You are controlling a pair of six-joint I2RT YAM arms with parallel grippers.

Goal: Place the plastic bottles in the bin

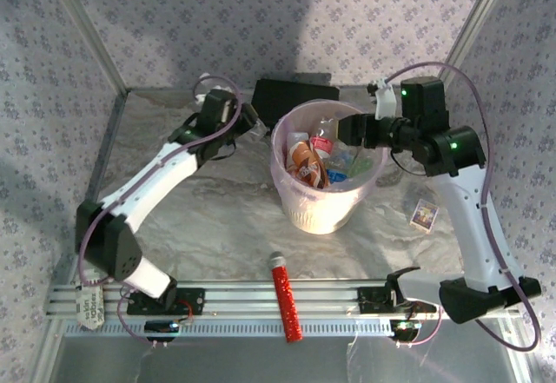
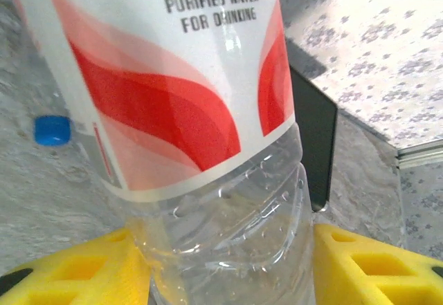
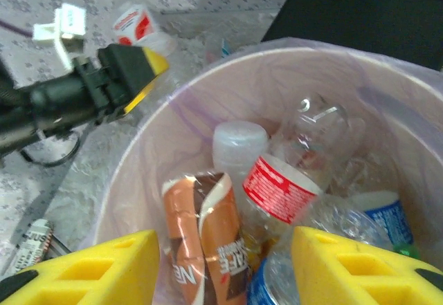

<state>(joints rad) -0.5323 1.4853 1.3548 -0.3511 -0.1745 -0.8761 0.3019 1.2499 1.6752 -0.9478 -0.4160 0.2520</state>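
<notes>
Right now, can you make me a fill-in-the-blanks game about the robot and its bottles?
1. The label on the water bottle between the left fingers says purified water for ____.
2. The loose cap on the table beside that bottle is ____.
3. The glitter tube lying at the table's near edge is ____.
4. The right fingers hang open over the bin, and their colour is ____.
Missing words: drinking, blue, red, yellow.

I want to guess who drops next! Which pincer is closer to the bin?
Right. The right pincer hangs open over the bin; the left pincer holds a bottle off to the bin's left.
</notes>
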